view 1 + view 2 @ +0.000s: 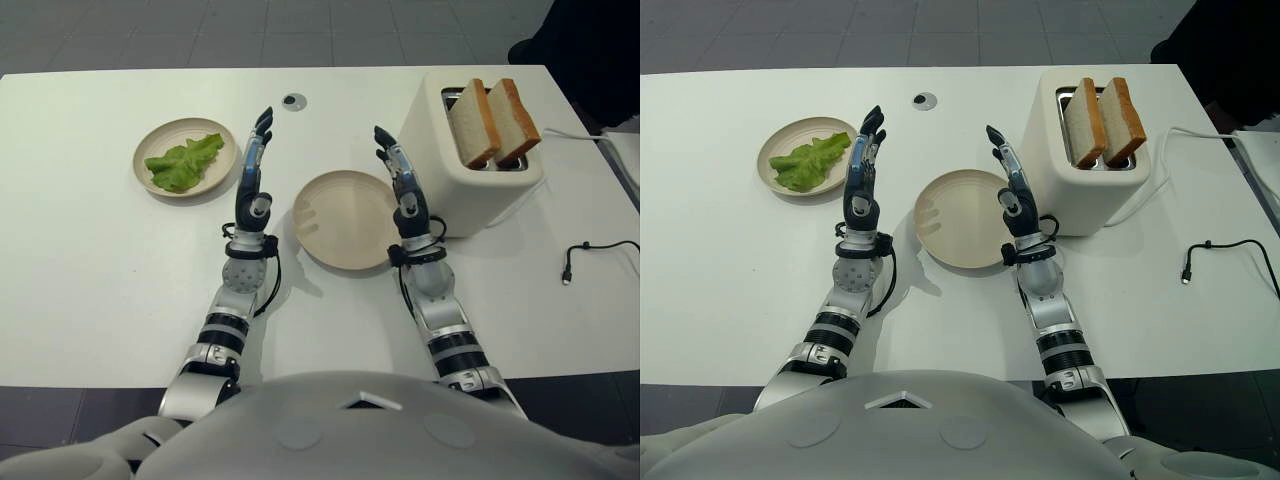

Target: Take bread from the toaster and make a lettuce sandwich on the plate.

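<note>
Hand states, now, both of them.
Left hand: open, fingers straight, holding nothing.
Right hand: open, fingers straight, holding nothing.

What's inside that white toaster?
Two bread slices stand in the slots of the toaster, upper parts sticking out. Their lower ends are hidden within its casing.

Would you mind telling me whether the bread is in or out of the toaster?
In: two bread slices stand in the toaster, upper halves sticking out.
</note>
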